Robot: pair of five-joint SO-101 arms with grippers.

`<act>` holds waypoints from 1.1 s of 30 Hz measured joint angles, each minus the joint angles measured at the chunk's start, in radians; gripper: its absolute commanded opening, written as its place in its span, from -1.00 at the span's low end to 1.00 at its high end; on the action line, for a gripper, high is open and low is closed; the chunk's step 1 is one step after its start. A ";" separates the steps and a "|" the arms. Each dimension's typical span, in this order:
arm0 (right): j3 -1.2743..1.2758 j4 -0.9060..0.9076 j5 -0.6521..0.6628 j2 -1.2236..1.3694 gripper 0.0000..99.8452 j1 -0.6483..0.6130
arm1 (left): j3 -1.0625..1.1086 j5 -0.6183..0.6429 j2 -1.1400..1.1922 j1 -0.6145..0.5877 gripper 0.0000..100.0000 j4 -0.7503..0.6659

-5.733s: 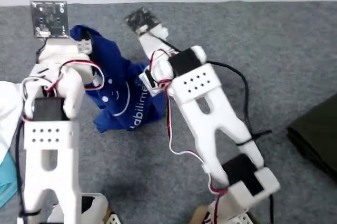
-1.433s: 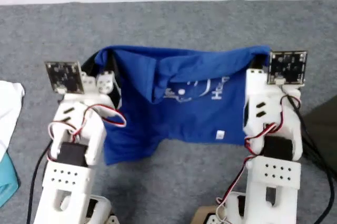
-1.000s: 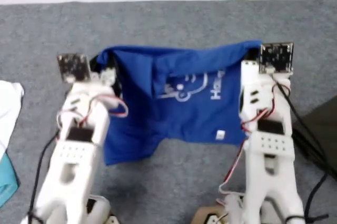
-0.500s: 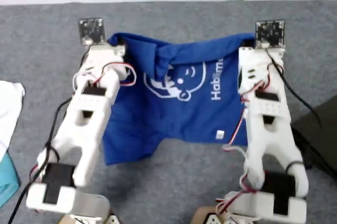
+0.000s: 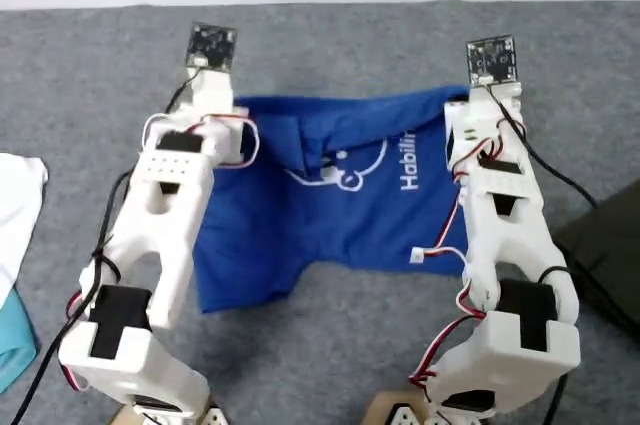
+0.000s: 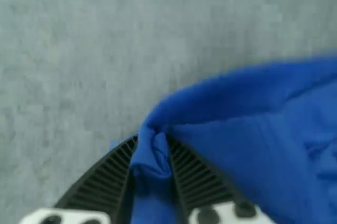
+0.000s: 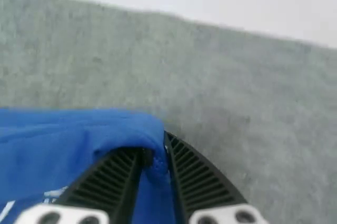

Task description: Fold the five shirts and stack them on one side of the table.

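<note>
While left gripper and right gripper pinch blue shirt corners, white print shows.

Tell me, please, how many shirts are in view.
4: blue shirt mid-table, white shirt and teal shirt at the left edge, dark shirt at the right edge; a fifth may be hidden.

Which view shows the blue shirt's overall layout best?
The high view: the blue shirt spreads between both arms, print visible. The wrist views show a bunched corner pinched in the left gripper and in the right gripper.
</note>
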 measured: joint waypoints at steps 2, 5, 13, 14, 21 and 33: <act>0.000 0.035 0.000 0.000 -0.98 0.000 | -0.015 -0.028 0.000 0.000 -0.99 0.094; 0.000 0.097 0.000 0.000 -0.98 0.000 | -0.021 -0.072 0.000 0.000 -0.99 0.167; 0.000 0.272 0.014 0.000 -0.98 0.000 | -0.023 -0.252 0.000 -0.017 -0.99 0.318; 0.000 0.292 0.029 0.000 -0.98 0.000 | -0.023 -0.290 0.000 -0.028 -0.99 0.328; 0.000 0.410 0.084 -0.044 -0.98 0.000 | -0.023 -0.436 0.000 -0.081 -0.99 0.354; 0.000 0.566 0.114 -0.133 -0.98 0.043 | -0.083 -0.568 0.005 -0.028 -0.99 0.568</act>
